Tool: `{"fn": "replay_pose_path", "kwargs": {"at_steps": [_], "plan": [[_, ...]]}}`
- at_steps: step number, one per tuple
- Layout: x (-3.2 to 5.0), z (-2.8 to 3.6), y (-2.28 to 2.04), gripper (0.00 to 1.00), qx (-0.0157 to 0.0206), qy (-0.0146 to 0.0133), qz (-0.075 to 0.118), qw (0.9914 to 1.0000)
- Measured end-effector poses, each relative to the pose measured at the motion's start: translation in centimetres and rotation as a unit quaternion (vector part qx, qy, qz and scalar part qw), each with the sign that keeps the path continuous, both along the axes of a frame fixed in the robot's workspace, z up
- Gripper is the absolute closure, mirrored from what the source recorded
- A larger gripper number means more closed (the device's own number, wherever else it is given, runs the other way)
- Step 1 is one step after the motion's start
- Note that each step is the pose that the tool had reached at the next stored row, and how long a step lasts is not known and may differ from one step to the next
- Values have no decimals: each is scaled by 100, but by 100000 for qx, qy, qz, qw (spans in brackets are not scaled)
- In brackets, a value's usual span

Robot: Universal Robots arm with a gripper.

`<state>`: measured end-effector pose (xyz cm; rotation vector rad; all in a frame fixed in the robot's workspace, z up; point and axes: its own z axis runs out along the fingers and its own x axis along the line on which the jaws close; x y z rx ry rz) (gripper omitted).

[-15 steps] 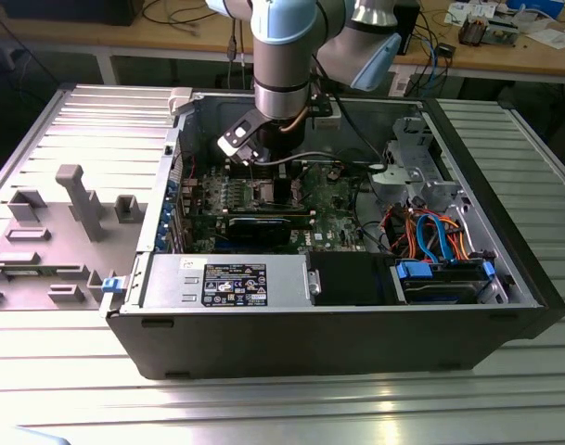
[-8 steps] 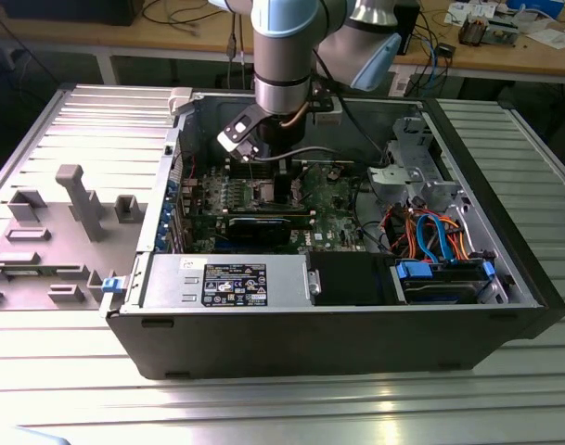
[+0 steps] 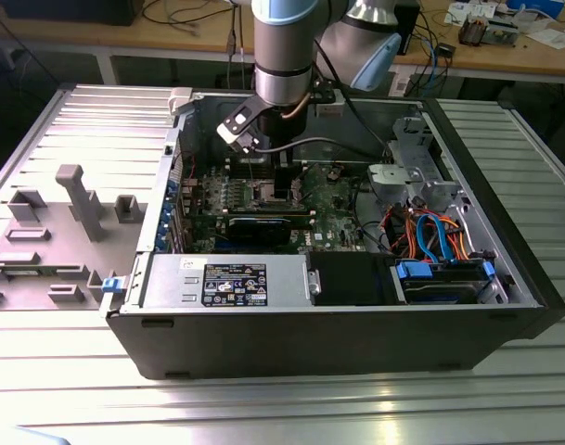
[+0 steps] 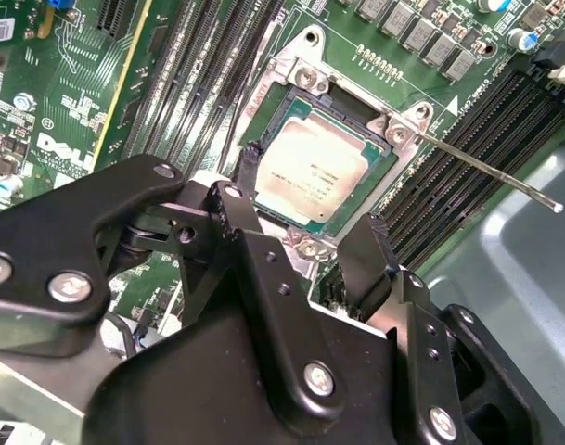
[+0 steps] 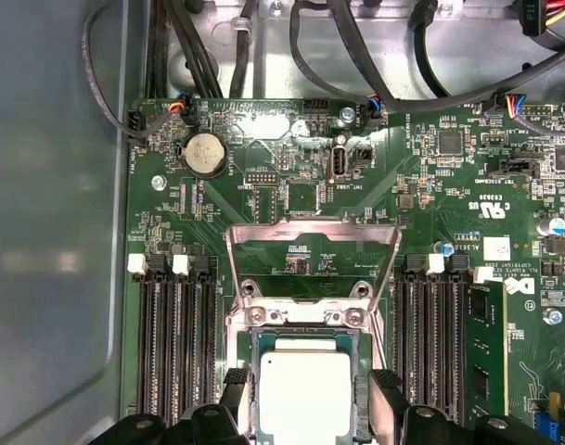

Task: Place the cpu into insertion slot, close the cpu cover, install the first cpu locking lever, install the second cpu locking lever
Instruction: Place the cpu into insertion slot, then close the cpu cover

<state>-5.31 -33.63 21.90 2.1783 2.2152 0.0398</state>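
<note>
The cpu (image 4: 314,171), a silver-topped square chip, lies flat in the insertion slot (image 4: 305,79) on the green board. My gripper (image 5: 310,400) hovers just over it, open, with a black finger on each side of the chip and a small gap to each. The cpu cover (image 5: 312,227), a thin silver frame, stands swung up behind the socket, and the board shows through its window. A thin metal locking lever (image 4: 491,171) sticks out free from a socket corner. In the exterior view my gripper (image 3: 282,181) reaches down into the open computer case over the insertion slot (image 3: 280,195).
Long black memory slots (image 5: 175,343) flank the socket on both sides. A grey power supply box (image 3: 226,283) sits at the case front, with a drive cage and coloured cables (image 3: 430,232) on the exterior view's right. A grey fixture tray (image 3: 69,213) lies outside the case.
</note>
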Motion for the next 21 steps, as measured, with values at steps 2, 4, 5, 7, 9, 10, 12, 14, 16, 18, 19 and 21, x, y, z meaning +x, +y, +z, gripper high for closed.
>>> {"fn": "replay_pose_path", "kwargs": {"at_steps": [2,4,5,7,9,10,12,14,16,18,19,21], "plan": [[1,1,-1,46,-16,14,-3,100000],[2,2,-1,65,-20,18,-3,100000],[3,1,-1,65,-16,16,-1,100000],[4,1,-1,89,-15,19,-1,100000],[5,2,-1,89,-17,21,1,100000],[5,1,-1,89,-14,20,-1,100000],[6,1,-1,89,-16,20,-2,100000],[16,1,0,89,-15,32,-2,100000],[16,2,0,89,-14,30,-1,100000],[16,2,0,89,-15,31,-1,100000],[16,2,0,89,-14,29,-3,100000],[16,2,0,89,-15,32,-2,100000]]}}
